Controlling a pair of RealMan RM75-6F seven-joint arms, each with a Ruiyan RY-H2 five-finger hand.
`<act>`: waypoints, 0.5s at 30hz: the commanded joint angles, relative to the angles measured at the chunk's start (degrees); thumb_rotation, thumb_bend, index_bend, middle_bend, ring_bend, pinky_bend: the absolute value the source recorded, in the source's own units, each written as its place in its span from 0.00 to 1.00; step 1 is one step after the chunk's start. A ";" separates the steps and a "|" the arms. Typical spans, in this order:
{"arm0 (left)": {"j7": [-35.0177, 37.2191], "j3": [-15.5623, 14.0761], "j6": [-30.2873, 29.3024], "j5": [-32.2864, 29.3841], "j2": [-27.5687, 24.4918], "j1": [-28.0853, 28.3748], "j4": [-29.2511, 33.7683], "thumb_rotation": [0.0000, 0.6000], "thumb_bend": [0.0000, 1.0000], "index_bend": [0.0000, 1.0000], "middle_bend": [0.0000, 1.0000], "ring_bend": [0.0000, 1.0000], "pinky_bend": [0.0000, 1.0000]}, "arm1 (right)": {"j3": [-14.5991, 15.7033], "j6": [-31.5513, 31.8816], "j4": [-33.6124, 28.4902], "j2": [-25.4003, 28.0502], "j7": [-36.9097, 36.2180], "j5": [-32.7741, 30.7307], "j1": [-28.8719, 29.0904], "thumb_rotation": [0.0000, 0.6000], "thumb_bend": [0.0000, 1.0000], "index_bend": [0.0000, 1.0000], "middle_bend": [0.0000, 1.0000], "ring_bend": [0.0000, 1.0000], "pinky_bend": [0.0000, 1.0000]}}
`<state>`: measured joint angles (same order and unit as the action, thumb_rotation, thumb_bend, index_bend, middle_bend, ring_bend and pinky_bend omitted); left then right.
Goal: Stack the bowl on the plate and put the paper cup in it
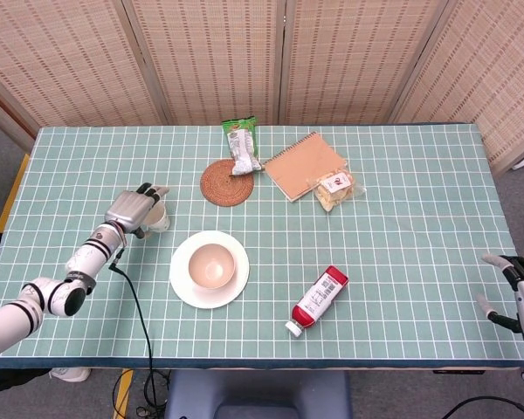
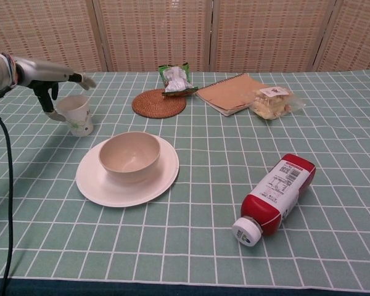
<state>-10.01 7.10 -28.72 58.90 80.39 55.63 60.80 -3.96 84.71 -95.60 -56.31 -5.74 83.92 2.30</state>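
Note:
A cream bowl (image 1: 211, 265) (image 2: 129, 154) sits on the white plate (image 1: 182, 288) (image 2: 92, 185) at the table's front left. A white paper cup (image 1: 160, 218) (image 2: 77, 117) with a green print stands upright just left of and behind the plate. My left hand (image 1: 133, 208) (image 2: 55, 77) hovers at the cup. Its fingers reach over the rim and its thumb lies beside the cup's left wall. The fingers are apart and no firm grip shows. My right hand (image 1: 520, 292) hovers open above the table's front right corner, far from everything.
A red sauce bottle (image 1: 319, 299) (image 2: 272, 197) lies on its side right of the plate. Further back are a rattan coaster (image 1: 227, 182) (image 2: 158, 103), a green snack packet (image 1: 241, 146), a notebook (image 1: 304, 164) and a wrapped pastry (image 1: 335, 189). A black cable (image 1: 131, 305) trails from my left arm.

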 commanded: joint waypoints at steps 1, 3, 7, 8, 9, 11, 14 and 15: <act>-0.76 -0.41 0.73 -1.12 0.59 0.55 -0.91 1.00 0.24 0.03 0.00 0.03 0.35 | 0.00 -0.03 0.01 -0.03 0.03 0.00 0.01 1.00 0.28 0.24 0.29 0.20 0.31; -1.28 -0.66 0.98 -1.67 1.12 0.84 -1.74 1.00 0.24 0.04 0.00 0.04 0.35 | -0.01 -0.16 0.01 -0.09 0.04 -0.02 0.07 1.00 0.28 0.24 0.29 0.20 0.31; -1.88 -0.84 0.73 -2.44 2.50 1.13 -3.81 1.00 0.24 0.09 0.00 0.04 0.35 | 0.01 -0.34 0.06 -0.15 0.09 -0.15 0.08 1.00 0.28 0.24 0.29 0.20 0.31; -1.77 -0.75 0.68 -2.64 2.82 1.14 -4.22 1.00 0.24 0.11 0.00 0.05 0.35 | 0.00 -0.35 0.07 -0.14 0.08 -0.19 0.07 1.00 0.28 0.24 0.29 0.20 0.31; -1.56 -0.63 0.63 -2.81 3.15 1.12 -4.62 1.00 0.24 0.13 0.00 0.06 0.35 | -0.01 -0.37 0.07 -0.12 0.08 -0.24 0.06 1.00 0.28 0.24 0.29 0.20 0.31; -1.18 -0.52 0.61 -2.97 3.87 1.06 -5.63 1.00 0.24 0.18 0.00 0.10 0.35 | -0.04 -0.33 0.12 -0.12 0.06 -0.33 0.02 1.00 0.28 0.24 0.29 0.20 0.31; -0.51 -0.35 0.42 -2.90 5.09 0.86 -7.27 1.00 0.24 0.23 0.02 0.17 0.40 | -0.01 -0.37 0.16 -0.11 0.02 -0.39 -0.03 1.00 0.28 0.24 0.29 0.20 0.31; 0.00 -0.15 0.45 -2.93 5.52 0.78 -7.80 1.00 0.24 0.24 0.03 0.18 0.41 | 0.00 -0.39 0.18 -0.12 0.01 -0.40 -0.05 1.00 0.28 0.24 0.29 0.20 0.31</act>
<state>-10.51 6.74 -28.25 56.02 85.39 56.53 53.54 -3.96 84.33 -95.42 -56.42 -5.73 83.52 2.25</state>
